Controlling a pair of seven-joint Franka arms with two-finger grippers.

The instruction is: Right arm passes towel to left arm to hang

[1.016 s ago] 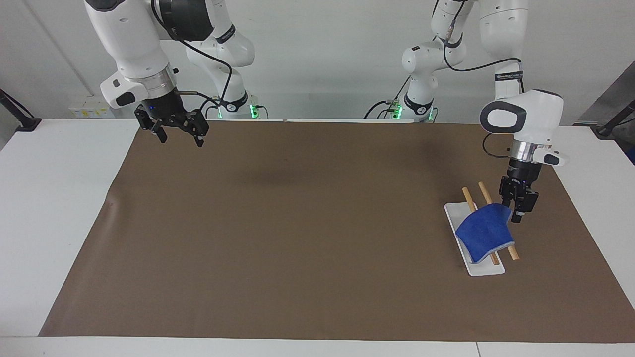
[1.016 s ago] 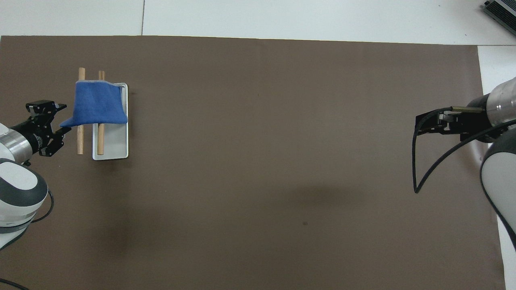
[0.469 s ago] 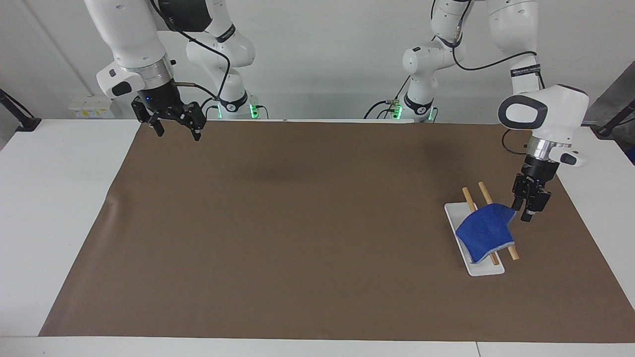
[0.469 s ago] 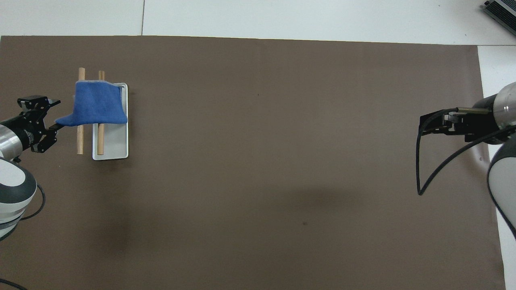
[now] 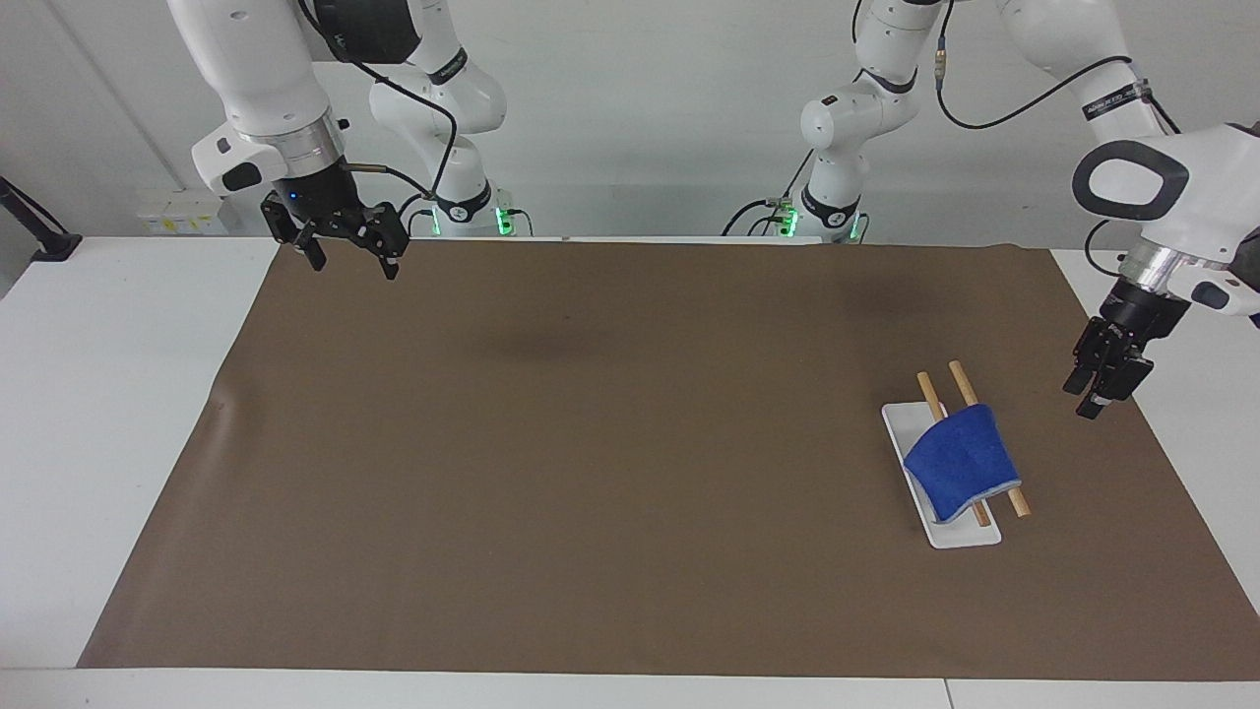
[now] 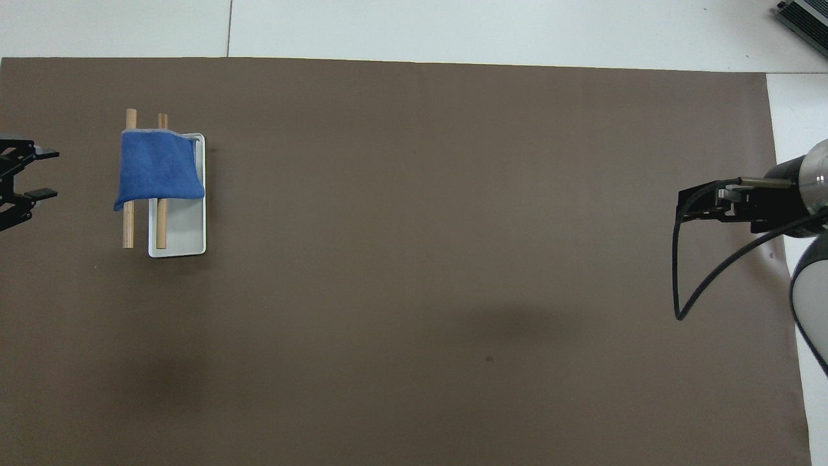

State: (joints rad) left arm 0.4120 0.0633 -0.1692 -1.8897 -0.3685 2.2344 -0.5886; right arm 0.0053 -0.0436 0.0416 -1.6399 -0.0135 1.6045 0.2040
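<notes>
In the overhead view the left tool [image 6: 29,173] is cut off at the picture's edge; only its two black fingers show, spread apart with nothing between them. The facing view shows the whole of it [image 5: 1095,389], hanging above the edge of the brown mat [image 5: 591,473] at the left arm's end of the table [image 5: 118,394], well apart from the towel [image 5: 960,461]. The left arm itself is out of the overhead view.

The right tool [image 5: 349,258] hangs just inside the mat's edge at the right arm's end, about midway along it. In the facing view its fingers stand wide and empty. From overhead it [image 6: 686,204] is seen edge-on, partly masked by the looping black cable [image 6: 711,265], so the finger gap is hard to read there.

The towel [image 6: 157,165] lies draped over two wooden rods [image 6: 129,226] that run away from the robots, side by side above a white tray [image 6: 187,243]. Its long axis crosses the rods, and its sides hang down. The overhead view shows the pale stitched edge at the end farther from the robots. The facing view shows the towel's drop toward the tray [image 5: 970,537] and the rods' [image 5: 1019,507] slight slant, which the overhead view flattens. How the rods are held up is hidden beneath the cloth.
</notes>
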